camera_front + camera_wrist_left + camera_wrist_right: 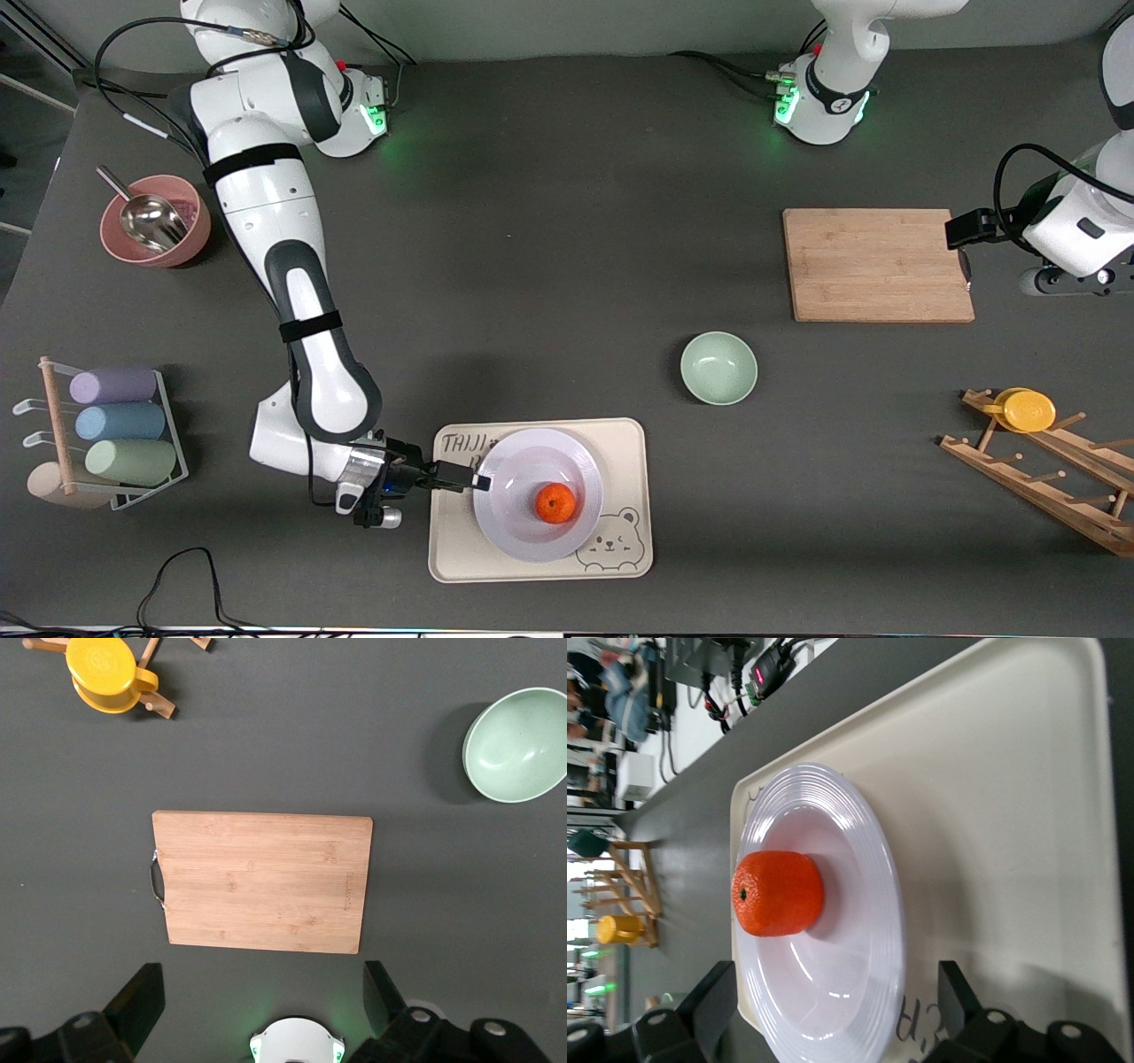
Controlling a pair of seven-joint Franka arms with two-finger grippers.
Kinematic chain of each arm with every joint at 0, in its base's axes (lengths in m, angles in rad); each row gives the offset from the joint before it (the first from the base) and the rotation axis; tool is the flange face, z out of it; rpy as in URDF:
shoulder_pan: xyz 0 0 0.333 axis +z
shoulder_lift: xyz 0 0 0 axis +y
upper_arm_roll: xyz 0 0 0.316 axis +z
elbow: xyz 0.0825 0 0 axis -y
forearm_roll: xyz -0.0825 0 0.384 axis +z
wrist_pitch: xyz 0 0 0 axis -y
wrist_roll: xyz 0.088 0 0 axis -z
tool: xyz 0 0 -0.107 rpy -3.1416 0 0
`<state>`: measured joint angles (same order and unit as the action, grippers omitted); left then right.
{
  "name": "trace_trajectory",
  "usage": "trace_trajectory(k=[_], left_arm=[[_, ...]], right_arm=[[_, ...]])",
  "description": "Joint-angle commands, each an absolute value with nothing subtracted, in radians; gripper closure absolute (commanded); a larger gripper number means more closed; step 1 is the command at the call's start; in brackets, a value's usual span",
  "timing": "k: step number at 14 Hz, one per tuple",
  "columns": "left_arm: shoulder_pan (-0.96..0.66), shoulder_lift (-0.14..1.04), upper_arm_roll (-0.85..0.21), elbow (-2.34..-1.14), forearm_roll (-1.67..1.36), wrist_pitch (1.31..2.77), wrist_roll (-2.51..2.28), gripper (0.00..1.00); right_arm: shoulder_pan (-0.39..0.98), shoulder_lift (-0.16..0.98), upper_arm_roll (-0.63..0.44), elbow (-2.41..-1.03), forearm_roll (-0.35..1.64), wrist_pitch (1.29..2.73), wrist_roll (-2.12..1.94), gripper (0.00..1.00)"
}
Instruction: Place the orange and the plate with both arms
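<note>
One orange (555, 502) on plate (514, 532), tray (625, 443) lettered "TAIJI"

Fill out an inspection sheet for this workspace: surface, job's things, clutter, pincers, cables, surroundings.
Surface: dark grey table.
Job's things: orange sits in the plate; plate rests on the bear tray.
Clutter: green bowl, cutting board, pink bowl holding a scoop, cup rack, wooden rack with a yellow cup.
Pincers: right pincer open at the plate's rim; left pincer open, waiting above the cutting board.
Cables: black cable along the table's near edge.
Surroundings: people and equipment beyond the table.
</note>
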<state>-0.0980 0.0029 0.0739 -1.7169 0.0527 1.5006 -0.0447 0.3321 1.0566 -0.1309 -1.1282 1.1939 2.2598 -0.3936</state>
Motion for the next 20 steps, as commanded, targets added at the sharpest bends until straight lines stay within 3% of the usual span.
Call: trace_trajectory(k=[1, 4, 8, 10, 15, 20], left_arm=[[-0.095, 0.011, 0.074, -1.694, 0.06, 1.48, -0.04, 0.0], [-0.092, 0.011, 0.075, -1.694, 0.06, 1.479, -0.034, 0.0], [-0.095, 0.011, 0.075, -1.694, 0.06, 1.477, -0.035, 0.0], [-0.095, 0.011, 0.074, -1.694, 0.058, 1.48, -0.034, 0.0], [-0.1, 0.011, 0.074, -1.694, 0.058, 1.483, -0.038, 0.0], [-0.097, 0.011, 0.074, -1.695, 0.054, 1.496, -0.04, 0.0]], right_arm=[[0.328, 0.994, -0.13, -1.138, 1.015, 2.261, -0.287, 0.0], [0.325, 0.944, -0.153, -1.166, 0.846, 2.231, -0.249, 0.0], [0.336, 0.841, -0.248, -1.193, 0.715, 2.021, -0.25, 0.0], [0.336, 0.743, -0.253, -1.289, 0.655, 1.959, -0.253, 0.0], [0.341, 0.418, -0.288, -1.641, 0.482, 1.957, -0.244, 0.0], [0.341, 0.25, -0.311, -1.77, 0.39, 1.89, -0.215, 0.0]])
